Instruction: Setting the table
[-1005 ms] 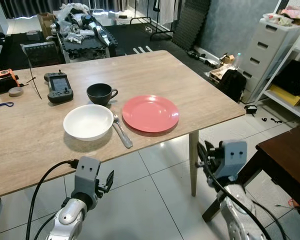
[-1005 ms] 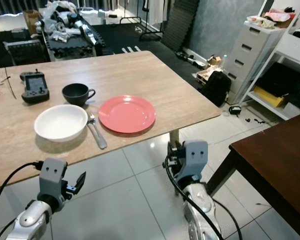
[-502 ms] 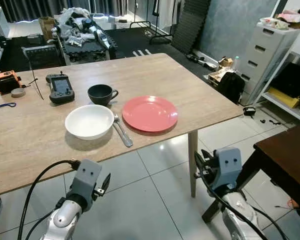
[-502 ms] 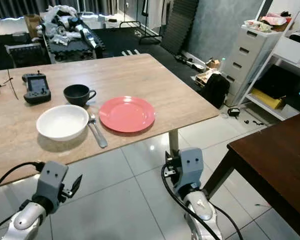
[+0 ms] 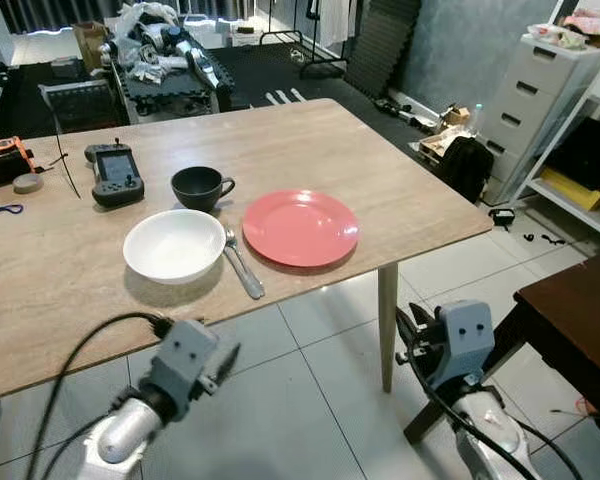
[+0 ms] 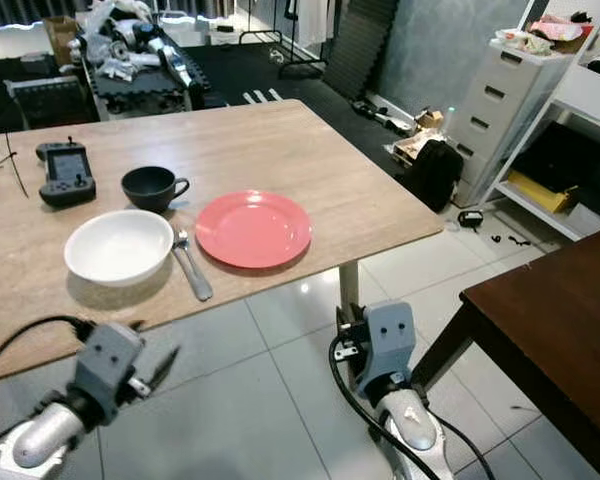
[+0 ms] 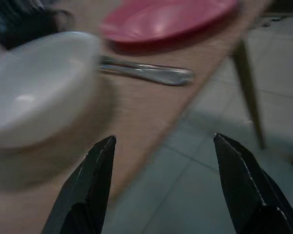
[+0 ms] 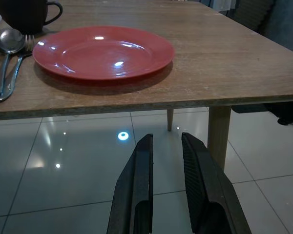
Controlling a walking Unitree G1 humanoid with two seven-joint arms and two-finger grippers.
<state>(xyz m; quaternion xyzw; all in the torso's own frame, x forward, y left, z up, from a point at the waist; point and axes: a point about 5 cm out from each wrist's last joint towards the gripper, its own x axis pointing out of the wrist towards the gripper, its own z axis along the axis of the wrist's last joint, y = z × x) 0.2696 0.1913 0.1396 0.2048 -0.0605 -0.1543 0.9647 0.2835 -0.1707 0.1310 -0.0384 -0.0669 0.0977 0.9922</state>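
Two grippers hang below the table edge, neither holding anything. At about seven o'clock in the head view, the left gripper has its fingers spread wide and points up at the near rim of the wooden table; it is blurred, so it is probably in motion. At five o'clock, the right gripper has its fingers drawn nearly together with a narrow slit between them, aimed at the table's near edge under the plate.

Past them, near the front edge, the white bowl sits at ten o'clock from the frame's centre, with a spoon and fork lying side by side just right of it, handles toward the robot. Right of those lies the red plate. This grouping reads as one place setting kept within reach of a seated diner. Just behind the bowl stands a black cup, handle to the right. Farther back at eleven o'clock rests a handheld controller. No writing is legible anywhere.
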